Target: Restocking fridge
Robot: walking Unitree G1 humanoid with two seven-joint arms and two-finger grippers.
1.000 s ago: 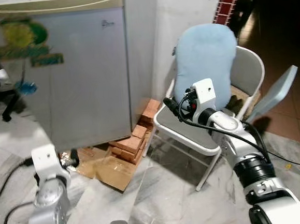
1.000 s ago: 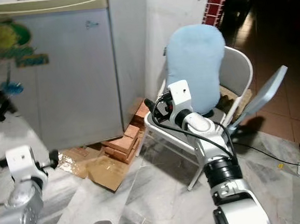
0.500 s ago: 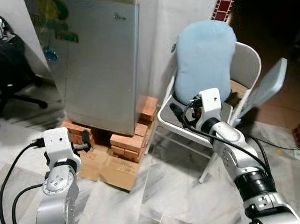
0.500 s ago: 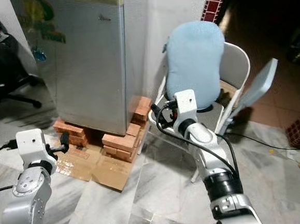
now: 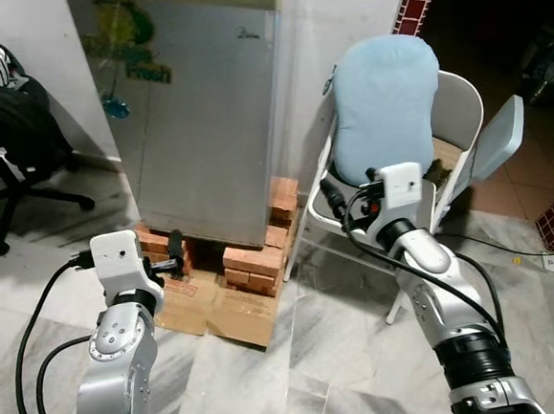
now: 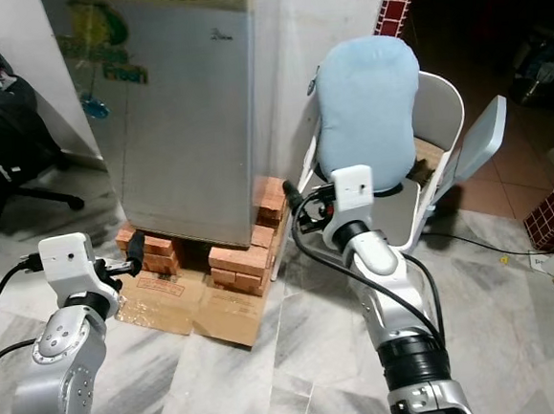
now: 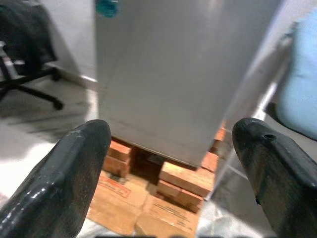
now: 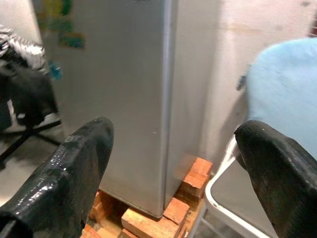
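The silver fridge [image 5: 203, 117] stands with its door shut, raised on stacks of red bricks [image 5: 255, 262]. Colourful stickers mark the upper part of its door. My left gripper [image 5: 177, 255] is held up low in front of the fridge's base, open and empty. In the left wrist view its two black fingers [image 7: 74, 168] frame the fridge [image 7: 173, 74] and the bricks. My right gripper [image 5: 331, 201] hovers beside the fridge's right side, in front of the chair, open with nothing in it. The right wrist view looks at the fridge's corner [image 8: 148, 99].
A white folding chair [image 5: 462, 116] with a light blue cushion [image 5: 384, 103] stands right of the fridge. Flattened cardboard [image 5: 218, 308] lies on the marble floor by the bricks. A black office chair [image 5: 12, 132] with clothes is at the left. A white wall rises behind.
The whole view has swung, so the fridge now sits nearer the middle and more of the office chair shows. Both arms keep their raised pose, grippers still open.
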